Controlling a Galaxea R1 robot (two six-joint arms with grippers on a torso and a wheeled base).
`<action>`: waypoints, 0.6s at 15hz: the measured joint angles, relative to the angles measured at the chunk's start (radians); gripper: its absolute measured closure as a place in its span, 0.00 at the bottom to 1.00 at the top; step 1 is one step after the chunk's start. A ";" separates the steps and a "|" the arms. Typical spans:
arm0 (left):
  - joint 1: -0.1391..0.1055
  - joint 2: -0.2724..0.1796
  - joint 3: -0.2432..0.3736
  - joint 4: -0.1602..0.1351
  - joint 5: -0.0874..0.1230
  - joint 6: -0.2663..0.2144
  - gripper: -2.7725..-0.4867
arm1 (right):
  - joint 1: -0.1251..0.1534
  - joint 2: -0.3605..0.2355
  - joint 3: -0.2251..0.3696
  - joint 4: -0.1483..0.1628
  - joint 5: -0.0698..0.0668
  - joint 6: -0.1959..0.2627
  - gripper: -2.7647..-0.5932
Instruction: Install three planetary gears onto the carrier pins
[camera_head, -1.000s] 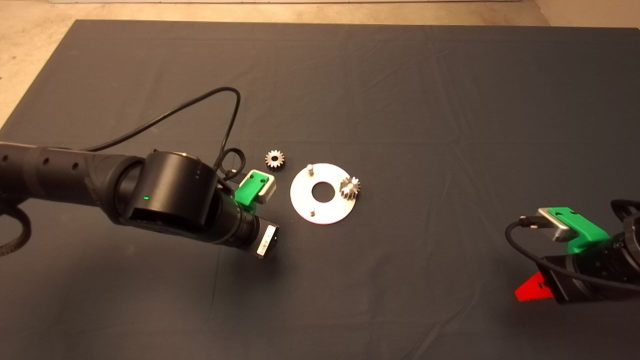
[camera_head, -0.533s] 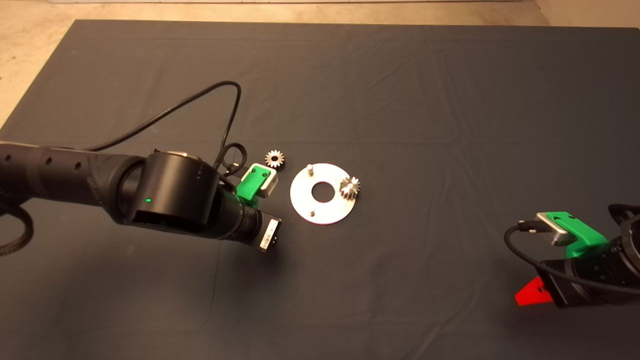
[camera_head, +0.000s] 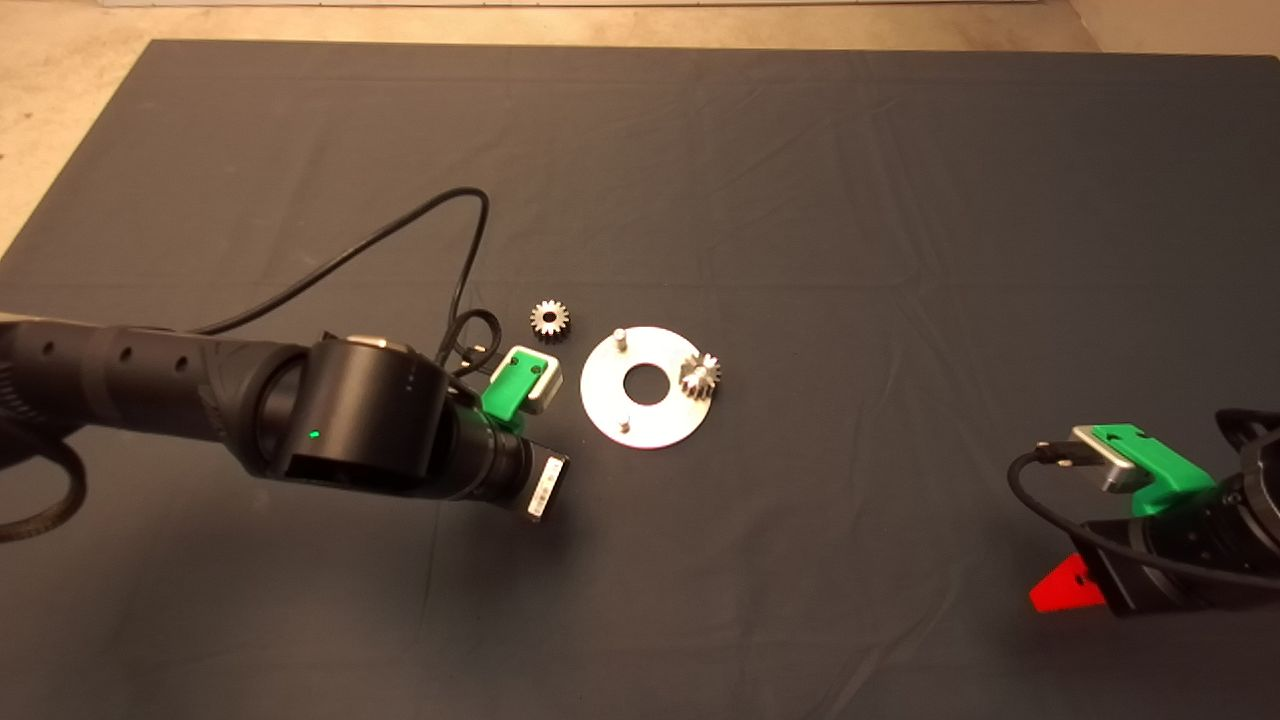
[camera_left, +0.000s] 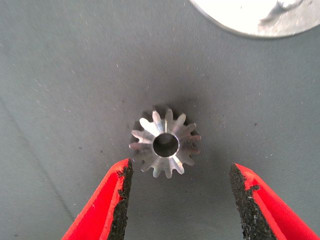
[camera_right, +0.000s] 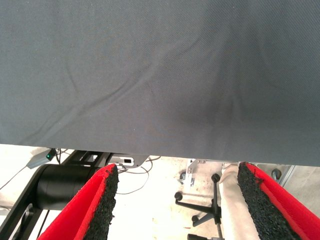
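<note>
Gears number three across the views. One gear (camera_left: 166, 144) lies flat on the mat (camera_left: 60, 75) straight ahead of the left gripper (camera_left: 177, 200), its centre hole facing up; the head view does not show it, since the left arm (camera_head: 200, 400) covers that spot. The left gripper's fingers (camera_left: 107, 205) are spread wide, one to each side of this gear and a little short of it, touching nothing. Farther out past the fingertips, the rim of the disc (camera_left: 260, 20) shows pale at the edge of the left wrist view.

In the head view the left gripper itself is hidden under its wrist; the disc (camera_head: 610, 400) lies just beyond the wrist's outer end. A second gear (camera_head: 701, 376) sits on one pin at the side of the disc farthest from the left gripper. Two pins stand bare: one pin (camera_head: 620, 337) on the disc's far side near the loose gear, the other pin (camera_head: 625, 427) on its near side. A third gear (camera_head: 550, 319) lies loose on the mat just outside the disc, beside the left wrist's green mount.

The right gripper (camera_right: 177, 200) waits at the mat's lower right edge, well apart from the disc, its fingers (camera_right: 97, 205) spread and empty, with floor and a chair base visible beyond the mat's edge.
</note>
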 joint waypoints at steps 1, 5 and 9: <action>0.002 0.000 0.000 0.003 0.000 0.000 0.64 | 0.000 0.000 0.000 0.000 0.000 0.000 0.46; 0.013 0.000 0.000 0.025 0.000 -0.001 0.64 | 0.000 0.000 0.000 0.000 0.000 0.000 0.46; 0.019 0.005 0.000 0.041 0.001 -0.001 0.64 | 0.000 0.000 0.000 0.000 0.000 0.000 0.47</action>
